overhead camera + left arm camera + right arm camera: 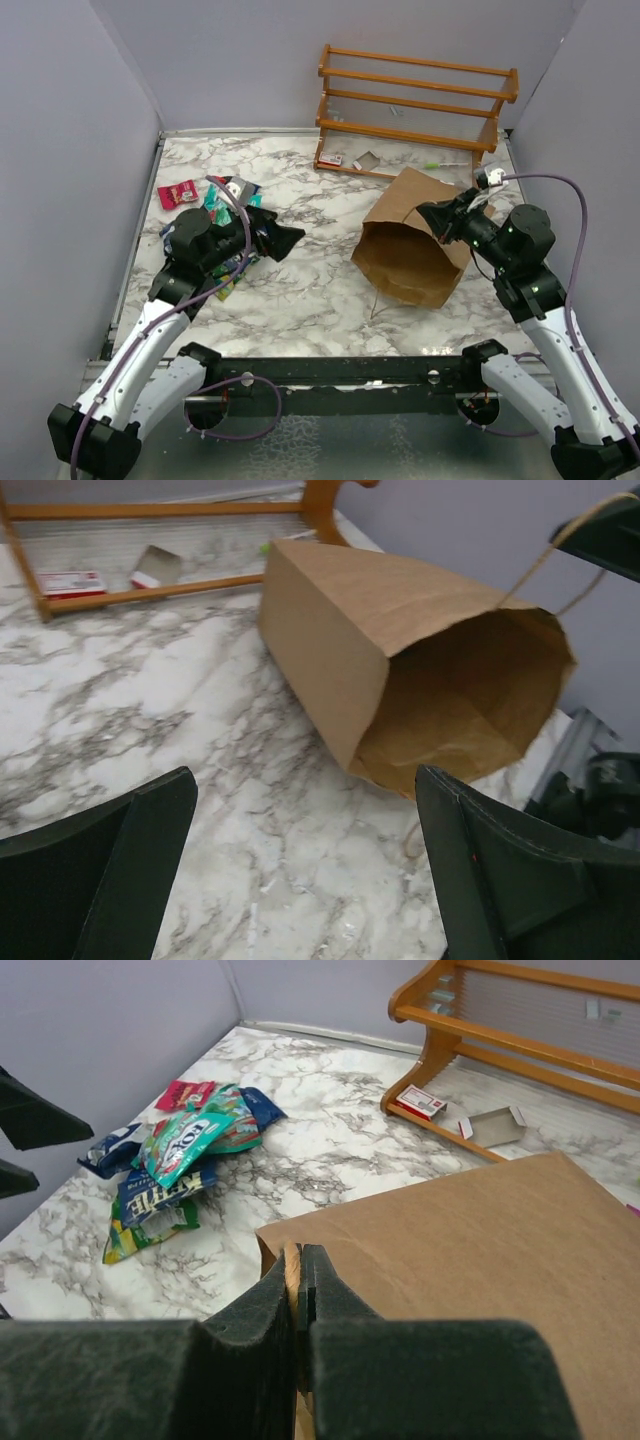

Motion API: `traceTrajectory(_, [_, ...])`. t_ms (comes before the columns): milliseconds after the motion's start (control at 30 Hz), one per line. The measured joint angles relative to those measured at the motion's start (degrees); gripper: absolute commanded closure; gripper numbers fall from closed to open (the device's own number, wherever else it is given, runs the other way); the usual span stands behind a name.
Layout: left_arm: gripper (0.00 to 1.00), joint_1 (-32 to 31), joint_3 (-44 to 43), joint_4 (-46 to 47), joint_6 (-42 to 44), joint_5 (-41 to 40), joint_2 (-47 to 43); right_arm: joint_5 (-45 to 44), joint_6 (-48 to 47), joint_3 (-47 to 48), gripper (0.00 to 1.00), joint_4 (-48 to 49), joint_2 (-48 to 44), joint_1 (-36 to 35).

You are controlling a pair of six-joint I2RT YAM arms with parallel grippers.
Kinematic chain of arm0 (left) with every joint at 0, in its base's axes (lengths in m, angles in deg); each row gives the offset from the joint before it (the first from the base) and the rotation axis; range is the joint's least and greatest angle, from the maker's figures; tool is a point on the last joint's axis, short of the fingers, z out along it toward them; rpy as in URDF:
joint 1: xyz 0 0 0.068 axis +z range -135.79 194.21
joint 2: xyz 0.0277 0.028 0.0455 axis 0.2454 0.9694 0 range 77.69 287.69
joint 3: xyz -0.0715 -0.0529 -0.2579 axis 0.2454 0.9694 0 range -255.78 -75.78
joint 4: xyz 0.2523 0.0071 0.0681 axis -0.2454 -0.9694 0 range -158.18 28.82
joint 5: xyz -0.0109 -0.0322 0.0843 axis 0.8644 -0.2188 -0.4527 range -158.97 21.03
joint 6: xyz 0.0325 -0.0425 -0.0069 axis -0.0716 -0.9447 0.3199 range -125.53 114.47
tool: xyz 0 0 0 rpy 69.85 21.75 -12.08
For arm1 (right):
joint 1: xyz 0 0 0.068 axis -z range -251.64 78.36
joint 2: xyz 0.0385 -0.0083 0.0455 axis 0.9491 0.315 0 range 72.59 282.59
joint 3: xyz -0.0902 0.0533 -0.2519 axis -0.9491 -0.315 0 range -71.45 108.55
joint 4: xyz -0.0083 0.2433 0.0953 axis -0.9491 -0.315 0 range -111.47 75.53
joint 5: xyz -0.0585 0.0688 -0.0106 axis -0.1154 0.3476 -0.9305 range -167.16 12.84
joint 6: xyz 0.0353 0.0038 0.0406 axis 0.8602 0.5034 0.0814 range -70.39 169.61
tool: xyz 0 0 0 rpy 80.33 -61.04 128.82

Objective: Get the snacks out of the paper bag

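L gripper: jaws spread wide, nothing btwn. L arm bent low over snacks, piled at L side of table, well apart from paper bag. R gripper pinched tight on bag's cord handle; bag on its side, mouth facing near-left. R arm elbow-up, reaching inward. Rack at back.
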Motion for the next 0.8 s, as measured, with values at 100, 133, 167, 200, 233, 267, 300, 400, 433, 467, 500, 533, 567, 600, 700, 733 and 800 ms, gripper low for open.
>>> traceTrajectory(100, [0.15, -4.4, 3.3, 5.4, -3.1, 1.9, -0.4, 1.0, -0.2, 0.3, 0.98, -0.7, -0.6, 0.0])
traceTrajectory(133, [0.16, -7.5, 4.9, 7.5, -4.1, 1.5, -0.7, 1.3, -0.2, 0.3, 0.98, -0.8, -0.7, 0.0])
traceTrajectory(167, [0.17, -10.7, 6.1, 9.0, -4.5, 1.4, -0.8, 1.8, -0.2, 0.4, 0.98, -0.8, -0.9, 0.0])
traceTrajectory(200, [0.19, -15.1, 7.5, 11.0, -4.9, 0.7, -0.9, 2.4, -0.2, 0.5, 0.98, -0.9, -1.1, 0.0])
traceTrajectory(233, [0.21, -18.2, 8.5, 12.5, -5.0, -0.1, -0.8, 2.9, -0.2, 0.5, 0.98, -0.9, -1.2, 0.0])
traceTrajectory(267, [0.23, -22.0, 9.3, 13.9, -4.9, -1.1, -0.7, 3.6, -0.1, 0.5, 0.98, -0.9, -1.3, 0.0])
traceTrajectory(300, [0.25, -26.5, 10.0, 15.7, -4.6, -2.8, -0.3, 4.0, -0.1, 0.5, 0.98, -0.9, -1.4, 0.0])
traceTrajectory(400, [0.27, -35.6, 10.6, 20.0, -2.6, -8.7, 2.0, 5.3, 0.0, 0.5, 0.98, -1.2, -1.6, 0.0])
traceTrajectory(433, [0.29, -39.2, 10.8, 21.7, -1.1, -11.5, 3.2, 5.9, 0.1, 0.5, 0.98, -1.4, -1.7, 0.0])
traceTrajectory(467, [0.31, -42.8, 11.0, 23.5, 0.7, -15.1, 4.7, 6.2, 0.2, 0.5, 0.98, -1.5, -1.8, 0.0])
traceTrajectory(500, [0.33, -46.4, 11.3, 25.5, 3.2, -18.6, 6.5, 6.6, 0.4, 0.5, 0.98, -1.7, -2.0, 0.0])
traceTrajectory(533, [0.34, -49.4, 11.5, 27.3, 5.8, -21.7, 8.6, 6.9, 0.5, 0.5, 0.98, -1.8, -2.3, 0.0])
traceTrajectory(567, [0.37, -51.8, 11.5, 28.8, 7.8, -24.2, 10.7, 7.1, 0.6, 0.5, 0.98, -1.9, -2.5, 0.0])
traceTrajectory(600, [0.4, -54.0, 11.3, 30.7, 10.3, -27.1, 13.6, 7.5, 0.7, 0.5, 0.98, -2.1, -2.9, 0.0])
traceTrajectory(700, [0.49, -56.6, 8.8, 34.7, 15.9, -34.4, 24.5, 8.1, 1.0, 0.6, 0.98, -2.3, -3.7, 0.0])
traceTrajectory(733, [0.53, -56.7, 8.1, 35.6, 16.9, -35.5, 26.8, 8.3, 1.0, 0.6, 0.98, -2.3, -3.9, 0.0])
traceTrajectory(800, [0.6, -56.6, 5.4, 38.6, 20.1, -39.3, 33.6, 8.8, 1.2, 0.9, 0.98, -2.4, -4.0, 0.0])
